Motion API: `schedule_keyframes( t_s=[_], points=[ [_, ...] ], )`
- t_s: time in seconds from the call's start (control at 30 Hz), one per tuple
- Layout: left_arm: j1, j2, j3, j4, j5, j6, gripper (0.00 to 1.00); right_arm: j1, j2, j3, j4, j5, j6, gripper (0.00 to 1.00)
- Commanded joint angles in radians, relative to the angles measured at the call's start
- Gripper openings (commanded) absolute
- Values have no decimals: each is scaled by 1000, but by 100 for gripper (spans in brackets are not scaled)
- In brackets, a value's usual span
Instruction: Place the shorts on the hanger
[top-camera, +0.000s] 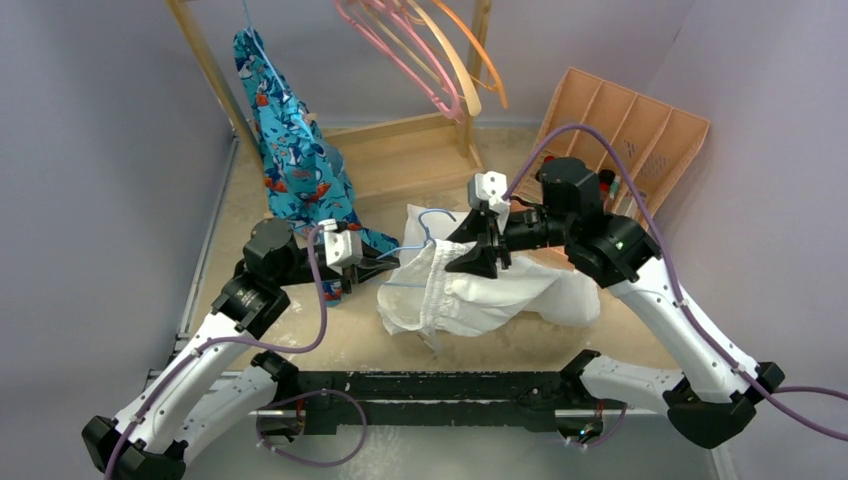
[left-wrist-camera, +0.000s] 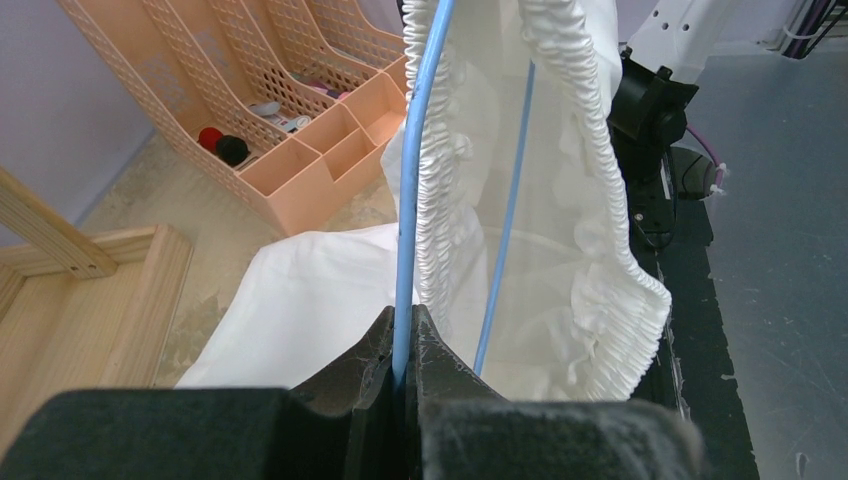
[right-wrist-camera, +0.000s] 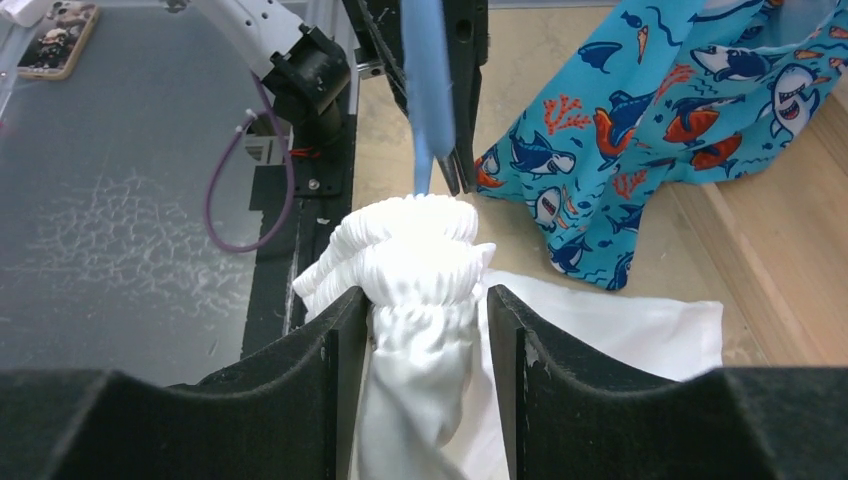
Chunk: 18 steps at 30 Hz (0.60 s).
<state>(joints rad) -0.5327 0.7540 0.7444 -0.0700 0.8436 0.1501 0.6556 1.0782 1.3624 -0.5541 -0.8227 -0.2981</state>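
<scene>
Right now your left fingers (left-wrist-camera: 405, 345) pinch the hanger (left-wrist-camera: 415, 200) tight; your right fingers (right-wrist-camera: 345, 375) are open around the shorts' (top-camera: 500, 295) bunched waistband, threaded over it above the surface (top-camera: 420, 345). Shark garment (top-camera: 295, 150) hangs just beside; orange organizer (top-camera: 640, 125) behind.

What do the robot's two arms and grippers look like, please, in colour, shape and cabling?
Both arms have white shell segments joined by bulky black joints. A purple cable loops along the left arm, and another purple cable arcs over the right arm. Each wrist carries a small white camera block. The left gripper and right gripper each have two black, matte, wedge-shaped fingers.
</scene>
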Motion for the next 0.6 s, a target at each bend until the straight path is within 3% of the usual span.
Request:
schedule_keyframes(
  t_s=[0.0,0.17,0.3,0.37,0.57],
  points=[
    [-3,-5,68,63,27,42,0,39,28,26,14,65,26,49],
    [-3,-5,73,38,25,61,0,41,32,32,13,99,27,35],
    [-3,-9,76,29,-11,37,0,41,21,22,19,114,19,5],
    [-3,-16,82,22,-67,10,0,41,5,9,28,125,14,0],
    [-3,-49,138,-14,-230,-99,50,41,-72,-18,62,163,25,0]
  ],
)
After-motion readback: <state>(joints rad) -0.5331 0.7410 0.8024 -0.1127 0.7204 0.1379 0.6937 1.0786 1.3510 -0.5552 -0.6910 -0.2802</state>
